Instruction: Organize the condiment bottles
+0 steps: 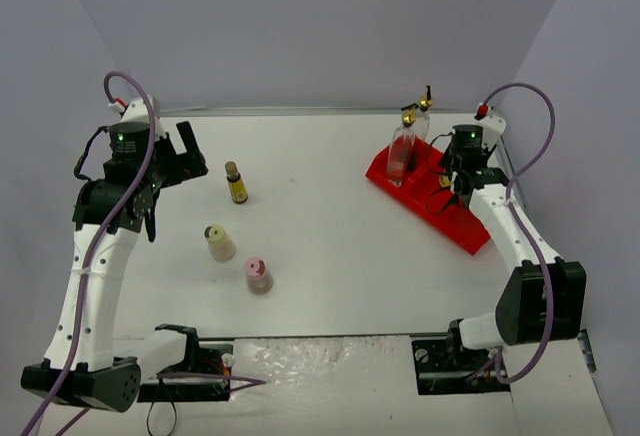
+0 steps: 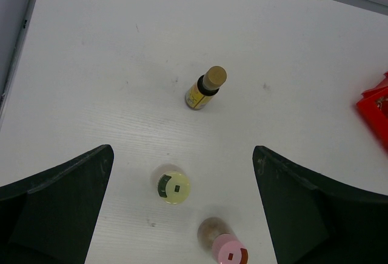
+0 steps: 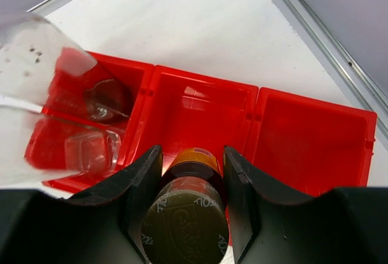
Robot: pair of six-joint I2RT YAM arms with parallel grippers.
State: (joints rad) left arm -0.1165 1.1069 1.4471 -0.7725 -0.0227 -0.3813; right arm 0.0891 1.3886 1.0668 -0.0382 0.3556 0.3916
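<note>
Amber bottle (image 3: 185, 221), upright, gripped in the right claw (image 3: 191, 155); the red tray's (image 3: 203, 103) middle compartment lies directly beneath the claw. Left claw (image 2: 183, 152) hangs released over the desk (image 2: 121, 46), well apart.

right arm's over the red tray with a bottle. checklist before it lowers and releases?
1. Right gripper jaws shut on amber bottle: ok.
2. Bottle lined up with middle compartment of red tray: ok.
3. Visible compartment floor bare: ok.
4. Bottle upright: cannot tell, seen cap-end.
5. Tall glass bottles in the neighbouring compartment, apart from jaws: ok.
6. Left gripper open, away from tray: ok.
</note>
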